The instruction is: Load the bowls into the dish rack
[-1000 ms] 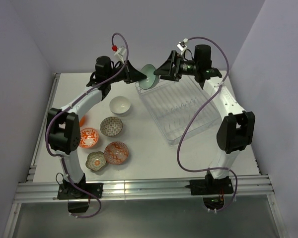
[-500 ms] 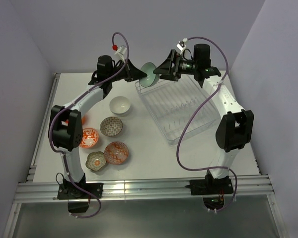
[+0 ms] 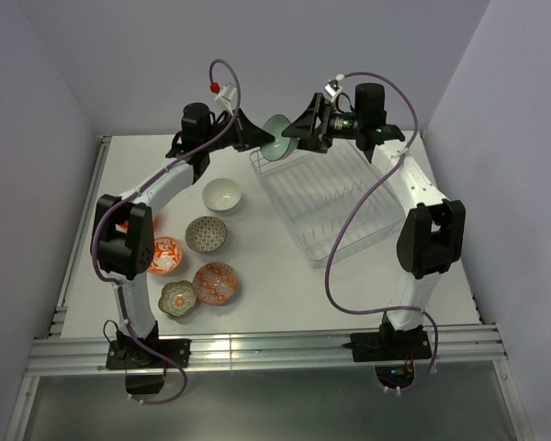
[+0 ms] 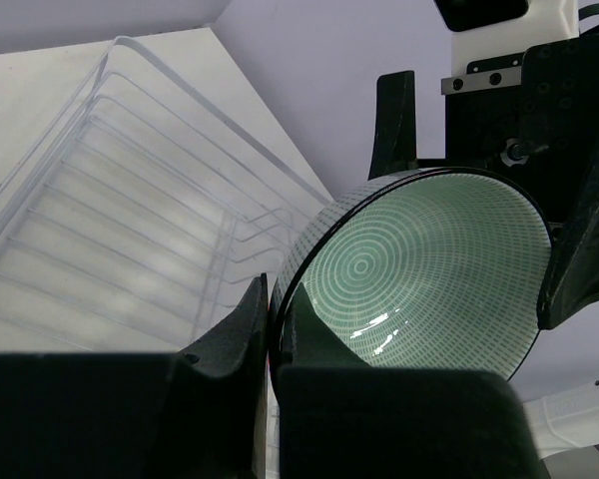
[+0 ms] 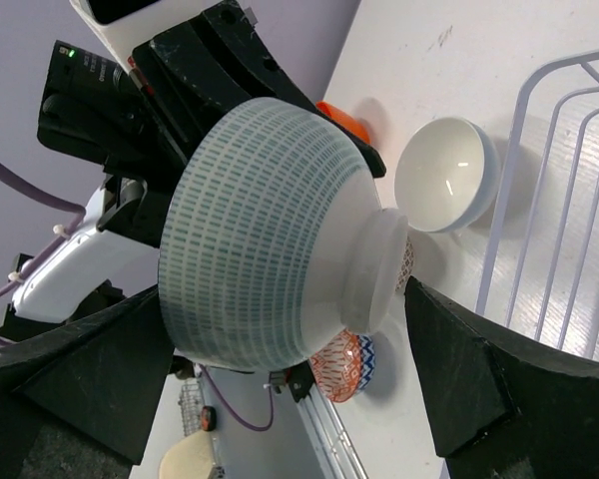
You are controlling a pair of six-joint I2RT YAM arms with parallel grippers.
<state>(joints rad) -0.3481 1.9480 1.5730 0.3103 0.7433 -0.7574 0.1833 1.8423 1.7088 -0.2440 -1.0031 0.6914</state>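
Note:
My left gripper (image 3: 260, 139) is shut on the rim of the pale teal bowl (image 3: 277, 138) and holds it on edge in the air above the far left corner of the clear dish rack (image 3: 335, 197). In the left wrist view my left gripper (image 4: 271, 304) pinches the rim of the pale teal bowl (image 4: 419, 269). My right gripper (image 3: 296, 135) is open and straddles that bowl from its underside. In the right wrist view the right gripper (image 5: 288, 299) has a finger on each side of the bowl (image 5: 270, 259), with a gap at its foot. The rack holds no bowls.
On the table left of the rack lie the white bowl (image 3: 222, 194), grey-patterned bowl (image 3: 206, 233), red-pink patterned bowl (image 3: 164, 255), orange-white patterned bowl (image 3: 216, 282) and olive flower-shaped bowl (image 3: 177, 299). The orange-red bowl (image 3: 150, 223) is mostly hidden behind the left arm.
Both grippers and the teal bowl have shifted slightly. The right gripper has moved closer around the bowl. The left grip is unchanged.

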